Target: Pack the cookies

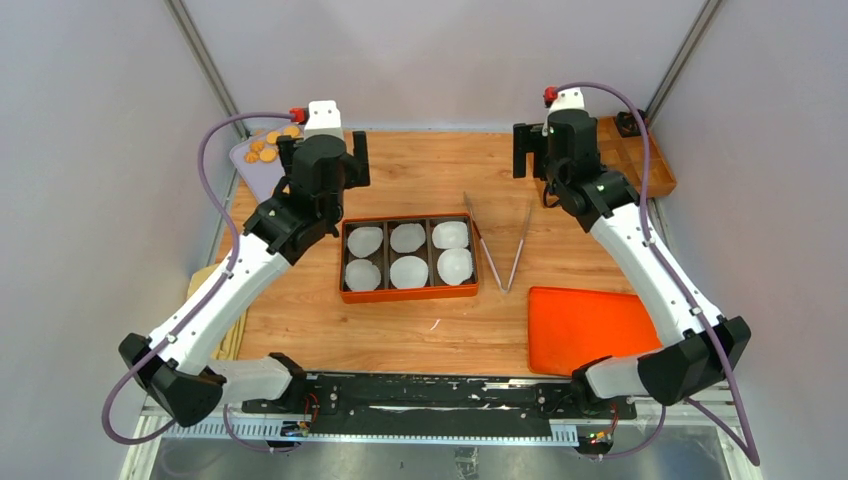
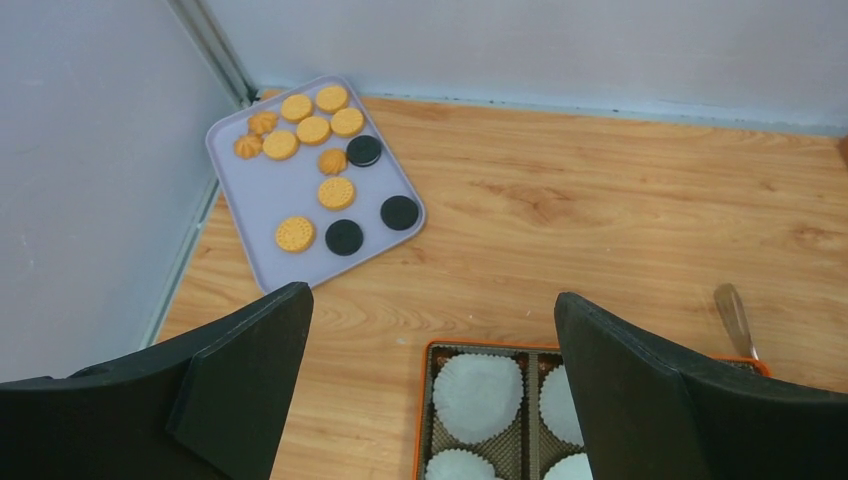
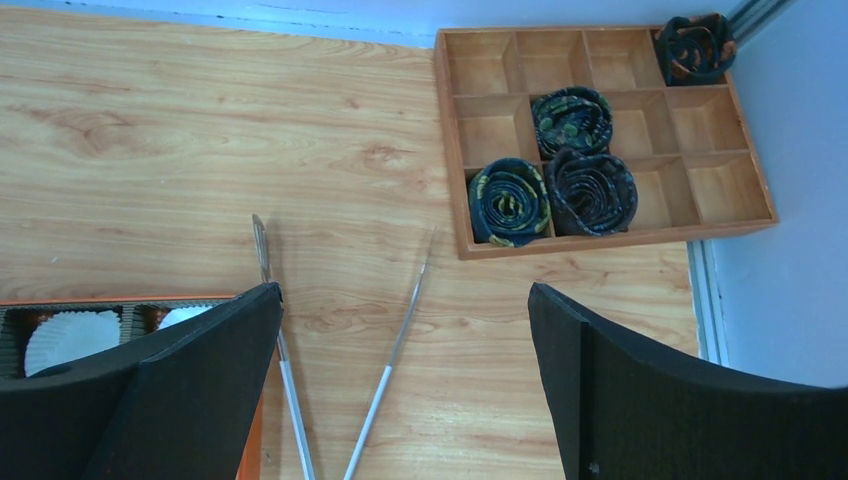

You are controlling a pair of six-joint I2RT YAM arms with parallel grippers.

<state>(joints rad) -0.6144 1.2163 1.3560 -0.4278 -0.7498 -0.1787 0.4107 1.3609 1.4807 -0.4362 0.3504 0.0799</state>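
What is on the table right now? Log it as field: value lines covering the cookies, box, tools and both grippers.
cookies: golden, on the lavender tray, far left corner; none boxed
dark cookies: three, same tray
box: orange, six cells, a white liner in each
tongs: flat on the table, right of the box
left gripper: open, empty, raised
right gripper: open, empty, raised
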